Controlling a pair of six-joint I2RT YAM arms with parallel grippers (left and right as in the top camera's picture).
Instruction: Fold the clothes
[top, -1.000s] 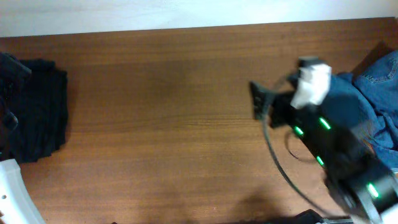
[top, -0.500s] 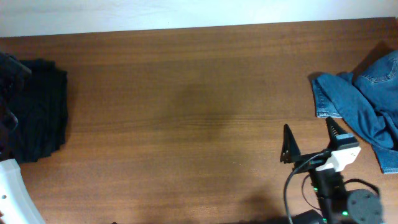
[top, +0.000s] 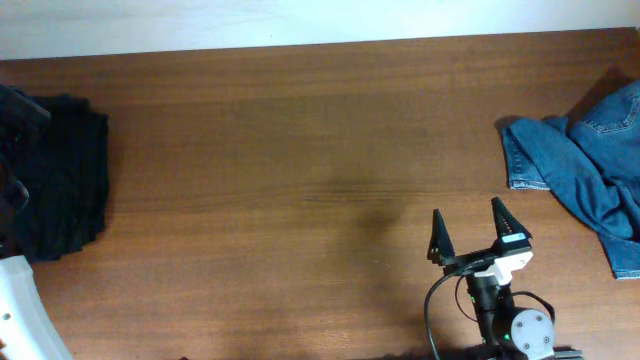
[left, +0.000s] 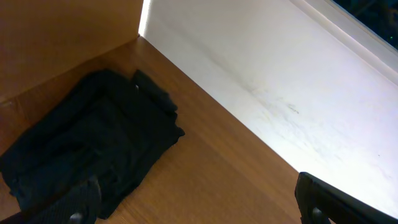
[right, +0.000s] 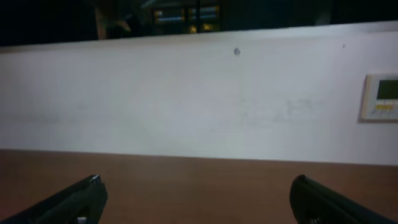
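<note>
The clothes (top: 65, 175) are a black pile lying at the table's far left; the left wrist view shows the clothes (left: 93, 143) bunched near the wall corner. My left gripper (left: 199, 208) hangs open high above the table, well clear of that pile, holding nothing. My right gripper (top: 467, 215) stands open near the front edge at the right, over bare wood, far from the black pile. In the right wrist view the right gripper (right: 199, 202) faces the wall with nothing between its jaws.
A crumpled blue denim garment (top: 585, 165) lies at the right edge of the wooden table (top: 300, 150). A white wall (right: 199, 106) runs along the back, with a small panel (right: 380, 96) on it. A white part of the left arm (top: 20, 315) shows at the front left corner.
My right arm has drawn back from over the denim garment to the front edge, jaws open throughout. The denim now lies uncovered. The left side has not moved.
</note>
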